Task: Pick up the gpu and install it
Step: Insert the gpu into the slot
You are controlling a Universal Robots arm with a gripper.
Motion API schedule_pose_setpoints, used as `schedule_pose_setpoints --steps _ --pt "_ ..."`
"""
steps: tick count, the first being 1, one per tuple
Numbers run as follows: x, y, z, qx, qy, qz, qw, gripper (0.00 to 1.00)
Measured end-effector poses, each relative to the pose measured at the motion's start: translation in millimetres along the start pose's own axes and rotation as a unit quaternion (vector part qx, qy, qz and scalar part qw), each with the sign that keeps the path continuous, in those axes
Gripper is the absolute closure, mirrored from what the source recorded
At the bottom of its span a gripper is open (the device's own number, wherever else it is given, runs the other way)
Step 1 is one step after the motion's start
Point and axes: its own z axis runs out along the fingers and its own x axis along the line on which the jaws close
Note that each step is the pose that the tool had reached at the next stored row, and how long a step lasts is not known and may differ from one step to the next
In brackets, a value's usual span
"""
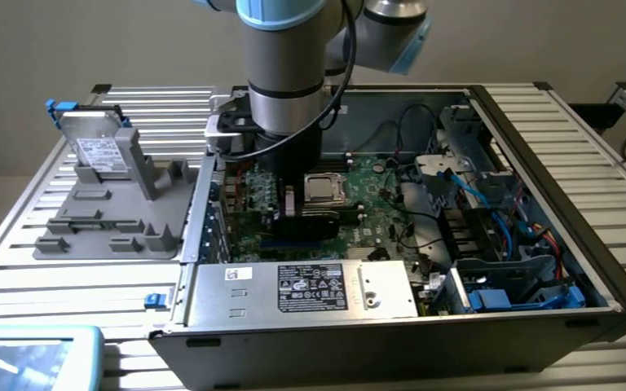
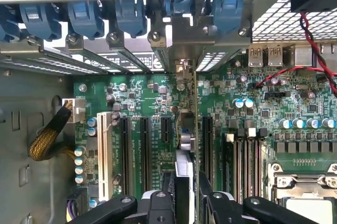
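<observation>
The gpu (image 2: 185, 145) appears edge-on as a thin upright card, silver along its edge, its bracket end reaching toward the case's rear slot openings (image 2: 181, 50). My gripper (image 2: 185, 195) is shut on it, with a black finger (image 2: 158, 205) on each side. The card stands over the green motherboard (image 2: 247, 113), between two black expansion slots (image 2: 145, 150). Whether it is seated in a slot I cannot tell. In the exterior view the arm reaches down into the open computer case (image 1: 531, 163), with the gripper (image 1: 291, 204) low over the motherboard (image 1: 373, 195).
A silver hard drive (image 1: 101, 151) with blue tabs leans on a grey fixture (image 1: 107, 220) at the exterior view's left. Inside the case are the CPU socket (image 1: 324, 189), a power supply (image 1: 313, 289), drive cages and loose cables (image 1: 476, 228). Blue slot clips (image 2: 84, 16) line the rear wall.
</observation>
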Motion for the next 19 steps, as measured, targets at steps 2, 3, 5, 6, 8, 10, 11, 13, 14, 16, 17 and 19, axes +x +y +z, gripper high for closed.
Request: schedule_pose_setpoints --steps 2,3,5,6,8,10,11,13,14,16,17,19 --pt "0.0 0.0 0.0 -0.0001 0.0000 0.000 1.0000 0.72" --pt "0.0 0.0 0.1 -0.0001 0.0000 0.000 1.0000 0.72" --pt "0.0 0.0 0.1 0.0000 -0.0001 0.000 1.0000 0.72" --pt "-0.1 0.1 0.1 0.0000 -0.0001 0.000 1.0000 0.72" --pt "0.0 0.1 0.1 0.0000 -0.0001 0.000 1.0000 0.72" --pt "-0.1 0.1 0.1 0.0000 -0.0001 0.000 1.0000 0.72" --pt "-0.1 0.1 0.1 0.0000 -0.0001 0.000 1.0000 0.72" --pt "0.0 0.1 0.1 0.0000 -0.0001 0.000 1.0000 0.72" --pt "0.0 0.0 0.2 0.0000 -0.0002 0.000 1.0000 0.72" --pt "0.2 -0.4 0.2 0.0000 -0.0002 0.000 1.0000 0.72" --pt "0.2 -0.5 0.2 0.0000 -0.0002 0.000 1.0000 0.72" --pt "0.2 -0.5 0.2 0.0000 -0.0001 0.000 1.0000 0.72"
